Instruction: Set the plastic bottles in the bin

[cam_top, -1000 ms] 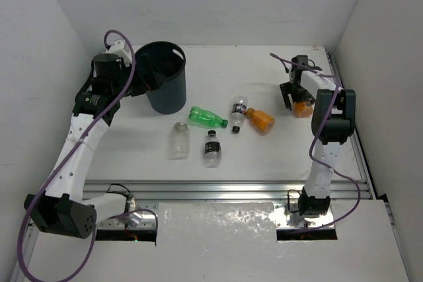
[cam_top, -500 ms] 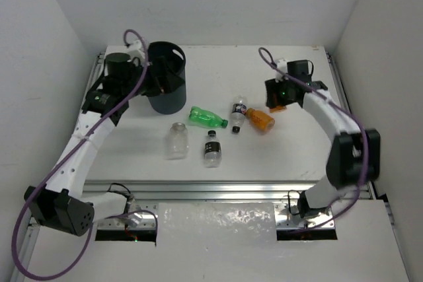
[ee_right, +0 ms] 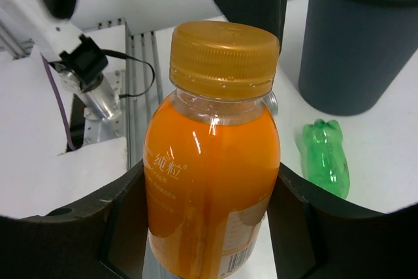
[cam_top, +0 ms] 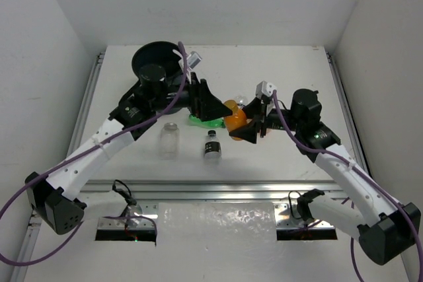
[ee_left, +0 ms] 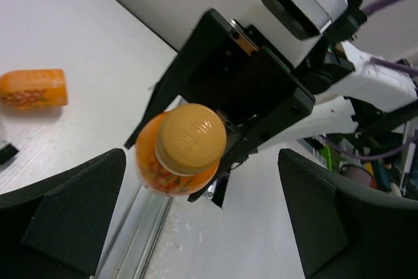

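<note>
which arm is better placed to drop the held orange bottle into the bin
Left, probably: the bin sits on its side, and the open left gripper faces the orange bottle that the right gripper holds.

The bench (cam_top: 284,77) is plain matte white, boxed in by white walls: a back wall (cam_top: 211,4) along its far edge, a left wall (cam_top: 33,64) and a right wall (cam_top: 390,64) slanting in at the sides. Metal rails run down the left edge (cam_top: 90,97) and the right edge (cam_top: 342,97), and a silver rail (cam_top: 218,188) crosses the near edge. In front of it lies a glossy white panel (cam_top: 218,222) catching glare. The light is even, with soft shadows.
</note>
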Robot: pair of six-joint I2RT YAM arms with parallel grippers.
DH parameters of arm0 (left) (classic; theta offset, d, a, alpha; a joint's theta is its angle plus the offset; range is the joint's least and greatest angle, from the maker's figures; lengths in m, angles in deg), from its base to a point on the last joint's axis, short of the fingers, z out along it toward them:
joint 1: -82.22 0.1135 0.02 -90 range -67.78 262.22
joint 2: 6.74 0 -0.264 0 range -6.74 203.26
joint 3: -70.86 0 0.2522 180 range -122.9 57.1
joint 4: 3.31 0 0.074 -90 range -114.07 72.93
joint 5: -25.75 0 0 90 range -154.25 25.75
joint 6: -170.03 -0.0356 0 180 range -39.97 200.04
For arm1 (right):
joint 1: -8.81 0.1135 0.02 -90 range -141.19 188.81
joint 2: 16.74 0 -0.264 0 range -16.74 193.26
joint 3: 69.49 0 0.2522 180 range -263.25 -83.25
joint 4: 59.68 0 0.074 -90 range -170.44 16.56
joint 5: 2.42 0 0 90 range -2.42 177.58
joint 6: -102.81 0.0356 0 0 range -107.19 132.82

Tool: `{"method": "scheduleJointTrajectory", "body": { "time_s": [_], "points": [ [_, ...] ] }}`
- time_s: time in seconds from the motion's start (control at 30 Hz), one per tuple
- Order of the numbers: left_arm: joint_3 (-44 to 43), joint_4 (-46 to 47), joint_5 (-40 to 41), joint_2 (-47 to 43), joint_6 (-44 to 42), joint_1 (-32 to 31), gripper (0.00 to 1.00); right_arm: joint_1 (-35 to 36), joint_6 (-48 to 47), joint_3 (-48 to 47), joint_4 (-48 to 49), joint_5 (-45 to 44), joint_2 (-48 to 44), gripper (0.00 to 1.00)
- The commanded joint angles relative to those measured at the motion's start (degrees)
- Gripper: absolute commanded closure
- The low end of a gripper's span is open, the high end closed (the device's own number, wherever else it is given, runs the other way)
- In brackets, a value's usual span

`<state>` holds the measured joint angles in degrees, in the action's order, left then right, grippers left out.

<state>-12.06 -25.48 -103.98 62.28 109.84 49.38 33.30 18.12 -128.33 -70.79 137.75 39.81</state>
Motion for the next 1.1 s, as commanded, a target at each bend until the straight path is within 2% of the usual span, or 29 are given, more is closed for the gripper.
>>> {"method": "scheduleJointTrajectory", "body": {
  "time_s": [0.0,0.1,0.17,0.27,0.3,0.37,0.4,0.47,0.5,0.57,0.6,0.63,0.67,0.73,0.77,0.8,0.87,1.0,1.07],
  "points": [
    [0.00,6.56,-1.77,-0.29,1.05,-3.01,0.00,0.38,2.26,-1.58,6.66,4.14,-2.06,0.86],
    [-0.97,3.84,1.40,1.55,-0.62,-5.47,0.01,0.56,3.66,-2.55,7.10,3.53,-2.33,0.85],
    [-1.41,3.48,1.93,2.44,-1.06,-6.97,0.05,0.56,4.36,-3.52,6.75,3.35,-1.89,0.84],
    [-2.55,3.05,4.13,3.32,-1.41,-7.77,0.20,0.73,5.33,-4.40,6.75,6.42,-1.10,0.83],
    [-2.99,3.04,4.56,4.28,-1.50,-7.85,0.34,1.26,6.20,-4.05,7.36,7.04,-1.10,0.82],
    [-4.66,2.78,5.71,5.60,-1.85,-7.85,0.50,1.44,7.26,-2.48,9.54,7.66,-1.44,0.81],
    [-5.10,2.87,5.89,5.87,-1.94,-7.85,0.65,1.44,8.14,-1.69,10.87,8.27,-1.62,0.80],
    [-5.98,4.00,5.54,6.40,-2.03,-7.85,0.84,1.44,11.21,0.25,15.59,10.20,-2.32,0.80],
    [-6.15,4.10,6.06,6.74,-1.94,-7.85,1.00,1.52,12.88,2.00,17.02,10.38,-3.20,0.76],
    [-6.68,3.66,7.64,6.49,-1.85,-7.85,1.00,1.44,13.33,3.06,16.95,8.20,-4.08,0.62],
    [-6.68,3.48,9.91,6.14,-1.85,-7.85,1.00,1.52,13.59,3.42,16.33,7.14,-5.04,0.35],
    [-6.68,3.48,11.58,5.61,-1.68,-7.85,1.00,1.52,13.60,3.68,15.72,6.00,-5.66,0.03],
    [-6.94,1.83,14.30,4.65,-1.50,-7.77,1.00,1.44,13.34,3.94,13.10,1.55,-6.36,0.01],
    [-10.43,-2.73,25.18,4.11,-1.59,-7.15,1.00,1.44,12.11,4.39,9.14,-4.26,-8.73,0.01],
    [-12.55,-9.11,29.83,4.55,-1.68,-5.93,1.00,1.44,11.58,4.56,4.60,-11.69,-9.53,0.01],
    [-16.84,-12.48,38.58,4.73,-1.59,-4.96,1.00,1.44,11.40,4.65,2.12,-15.94,-10.23,0.01],
    [-20.73,-20.66,46.98,5.42,-0.98,-0.42,1.00,1.44,11.49,4.82,-3.26,-26.81,-12.16,0.01],
    [-29.07,-27.09,52.10,8.41,-0.45,11.82,1.00,1.35,11.58,3.25,-10.99,-35.82,-12.44,0.01],
    [-31.28,-27.02,51.33,12.01,-1.76,17.70,1.00,1.35,11.40,1.67,-14.51,-37.60,-10.68,0.01]
  ]
}}
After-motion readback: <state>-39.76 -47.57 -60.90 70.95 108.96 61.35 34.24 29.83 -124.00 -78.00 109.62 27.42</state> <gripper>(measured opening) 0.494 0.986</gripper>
